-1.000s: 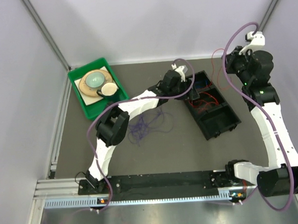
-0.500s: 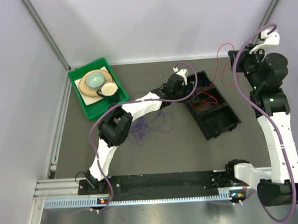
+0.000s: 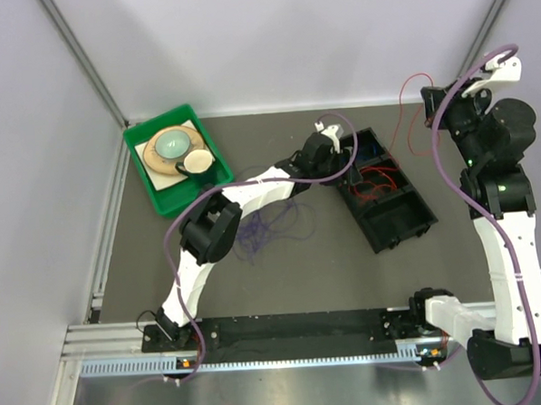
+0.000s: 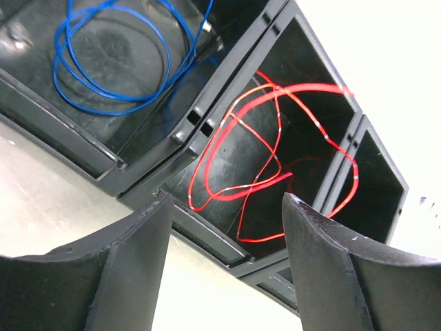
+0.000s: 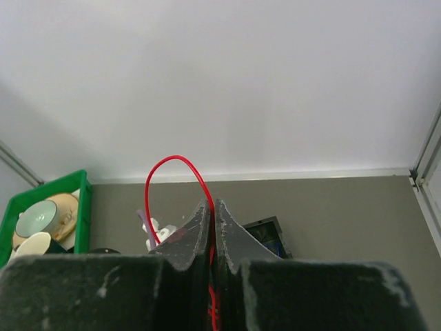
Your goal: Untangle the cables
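Note:
Loose purple cables [image 3: 266,224] lie tangled on the table under my left arm. A black divided box [image 3: 388,241] holds red cables [image 3: 371,183] in its middle compartment and a blue cable [image 4: 114,63] in the far one. My left gripper [image 3: 345,169] hovers at the box's near-left edge, open and empty, its fingertips [image 4: 160,207] framing the red cables [image 4: 275,141]. My right gripper [image 3: 427,97] is raised at the back right, shut on a red cable [image 3: 412,106]. That red cable [image 5: 167,181] loops up from my right gripper's [image 5: 211,203] tips.
A green tray [image 3: 167,202] with a bowl and round dishes sits at the back left. The box's nearest compartment [image 3: 403,215] looks empty. Mauve hoses run along both arms. Metal frame posts rise at the back corners.
My right arm has swung further right and up, drawing the red cable out of the box. The left gripper moved slightly toward the box and its jaws narrowed a little.

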Tool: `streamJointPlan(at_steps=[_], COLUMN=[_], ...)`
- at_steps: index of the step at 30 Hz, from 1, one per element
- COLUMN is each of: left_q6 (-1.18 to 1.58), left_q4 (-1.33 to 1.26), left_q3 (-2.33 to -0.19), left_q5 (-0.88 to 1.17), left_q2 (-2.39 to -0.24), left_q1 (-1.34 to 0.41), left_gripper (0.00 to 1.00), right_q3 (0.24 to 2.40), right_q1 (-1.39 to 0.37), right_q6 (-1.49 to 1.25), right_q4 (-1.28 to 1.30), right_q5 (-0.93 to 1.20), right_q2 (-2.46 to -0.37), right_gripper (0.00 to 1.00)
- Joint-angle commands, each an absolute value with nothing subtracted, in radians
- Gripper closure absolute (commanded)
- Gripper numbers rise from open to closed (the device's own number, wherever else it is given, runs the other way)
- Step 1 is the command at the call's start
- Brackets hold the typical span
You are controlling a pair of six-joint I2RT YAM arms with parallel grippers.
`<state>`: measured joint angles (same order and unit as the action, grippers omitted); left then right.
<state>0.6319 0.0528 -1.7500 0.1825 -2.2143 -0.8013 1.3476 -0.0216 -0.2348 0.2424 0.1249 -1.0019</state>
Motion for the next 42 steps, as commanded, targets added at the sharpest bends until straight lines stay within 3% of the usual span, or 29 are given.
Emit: streamJointPlan(at_steps=[1,28,42], left_q6=[0.649,0.646,0.614], left_q4=[0.009,-0.057,-0.018], left_q3=[-1.786,-1.543,-1.539], left_q5=[0.219,0.196,0.262], left_q2=[-2.237,-2.017,-2.011], left_q1=[-0.799,-0.753,-0.75], left_gripper=[0.31,0.3,0.31], right_q3=[1.328,1.04,0.907], right_q1=[-0.008,-0.009,0.043], right_q6=[-0.215,-0.305,-0.324], right_q4=[0.218,-0.082,-0.183], right_q5=[0.118,0.276,0.285], right_q2=[-1.005,-1.273,-1.365], right_gripper=[1.0,1.0,1.0])
